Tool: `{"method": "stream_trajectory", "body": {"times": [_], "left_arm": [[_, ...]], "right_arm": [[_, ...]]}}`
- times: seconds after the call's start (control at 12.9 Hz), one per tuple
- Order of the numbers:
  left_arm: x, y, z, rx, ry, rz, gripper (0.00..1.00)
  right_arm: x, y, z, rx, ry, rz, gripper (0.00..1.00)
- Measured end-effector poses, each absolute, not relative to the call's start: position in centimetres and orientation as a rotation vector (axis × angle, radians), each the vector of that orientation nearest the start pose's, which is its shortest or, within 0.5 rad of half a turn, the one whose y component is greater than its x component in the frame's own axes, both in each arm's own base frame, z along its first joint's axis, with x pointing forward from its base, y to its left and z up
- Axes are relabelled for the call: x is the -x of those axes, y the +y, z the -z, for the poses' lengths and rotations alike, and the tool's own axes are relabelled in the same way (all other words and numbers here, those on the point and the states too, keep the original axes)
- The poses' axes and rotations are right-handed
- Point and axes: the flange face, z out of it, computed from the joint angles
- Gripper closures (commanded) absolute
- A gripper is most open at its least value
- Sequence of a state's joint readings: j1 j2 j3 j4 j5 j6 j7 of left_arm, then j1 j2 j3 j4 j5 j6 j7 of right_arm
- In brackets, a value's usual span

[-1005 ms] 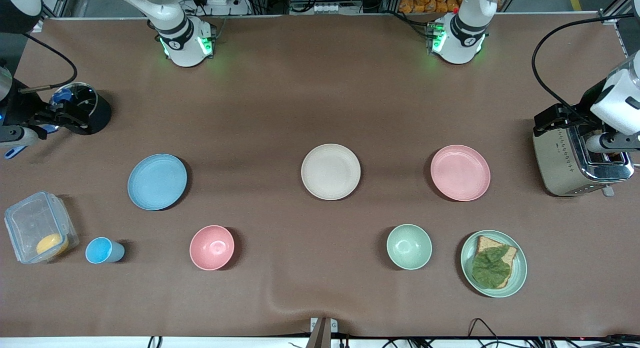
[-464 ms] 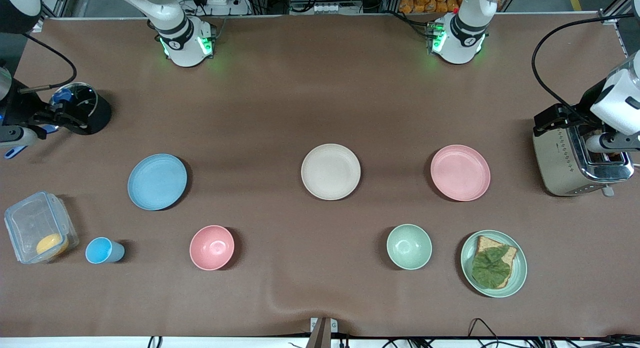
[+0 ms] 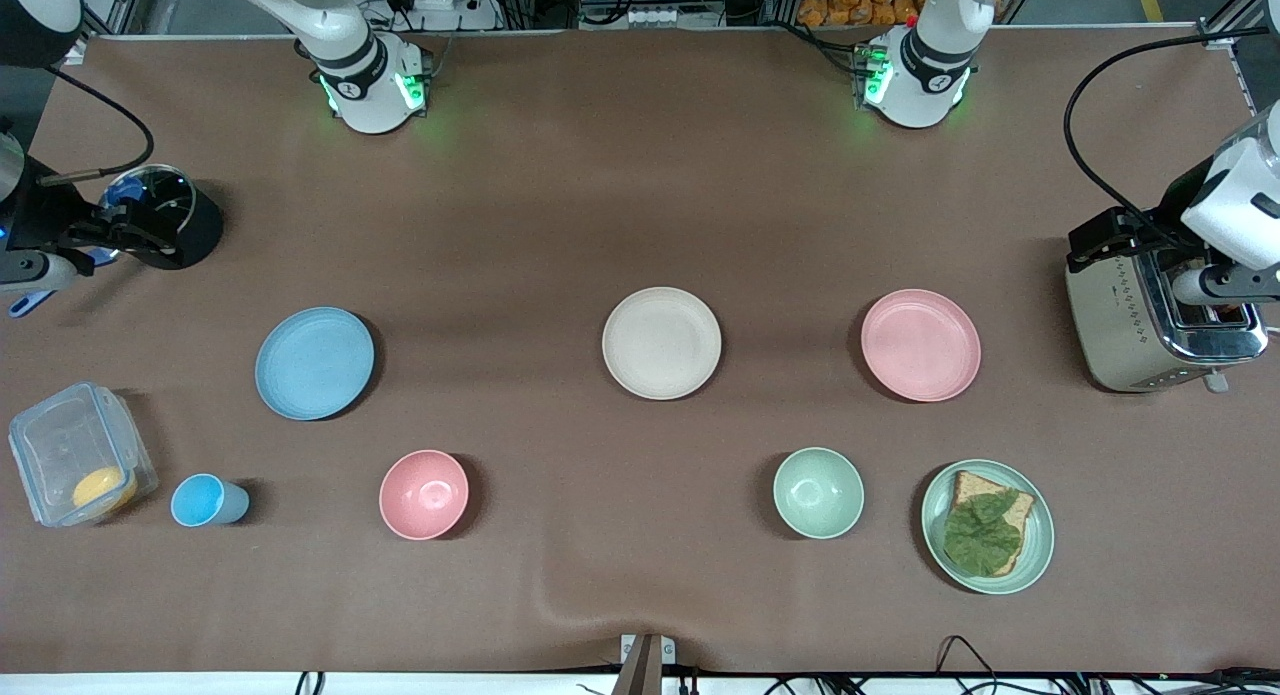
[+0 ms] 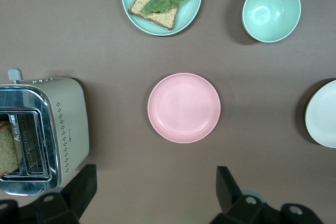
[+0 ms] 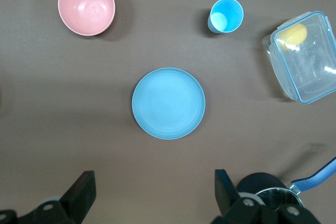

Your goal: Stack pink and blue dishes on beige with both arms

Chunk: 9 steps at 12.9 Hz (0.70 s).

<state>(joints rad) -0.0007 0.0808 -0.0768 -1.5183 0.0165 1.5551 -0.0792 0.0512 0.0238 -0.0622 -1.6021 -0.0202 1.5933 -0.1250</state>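
The beige plate (image 3: 661,342) lies at mid-table. The pink plate (image 3: 920,345) lies beside it toward the left arm's end, and the blue plate (image 3: 314,363) toward the right arm's end. All three are bare and apart. My left gripper (image 4: 155,174) hangs high over the pink plate (image 4: 184,107), open, with nothing between its fingers. High over the blue plate (image 5: 168,103), my right gripper (image 5: 153,177) is open and holds nothing too.
A toaster (image 3: 1150,320) with bread stands at the left arm's end. Nearer the front camera are a green plate with bread and leaf (image 3: 1035,555), a green bowl (image 3: 818,492), a pink bowl (image 3: 424,494), a blue cup (image 3: 205,501) and a clear box (image 3: 75,453). A black lidded pot (image 3: 175,220) stands at the right arm's end.
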Motion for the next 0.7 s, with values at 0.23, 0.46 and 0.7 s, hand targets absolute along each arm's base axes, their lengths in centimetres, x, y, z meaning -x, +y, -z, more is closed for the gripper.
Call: {"method": "stream_trajectory", "body": {"times": [0.23,0.46,0.7], "left_arm": [[-57.56,-4.09,-60.23,3.127,-0.003,-0.067,0.0],[-57.56,-4.09,-60.23,3.127,-0.003,-0.067,0.0],[-57.56,-4.09,-60.23,3.127,-0.003,-0.067,0.0]], "right_arm": [[-56.28,-0.78,-59.88,3.156,-0.181,-0.048,0.0],[-56.36,-0.7,-59.68,3.155,-0.184,-0.054,0.0],[-56.52,-0.62,-59.37,3.155,-0.185,-0.061,0.0]]}}
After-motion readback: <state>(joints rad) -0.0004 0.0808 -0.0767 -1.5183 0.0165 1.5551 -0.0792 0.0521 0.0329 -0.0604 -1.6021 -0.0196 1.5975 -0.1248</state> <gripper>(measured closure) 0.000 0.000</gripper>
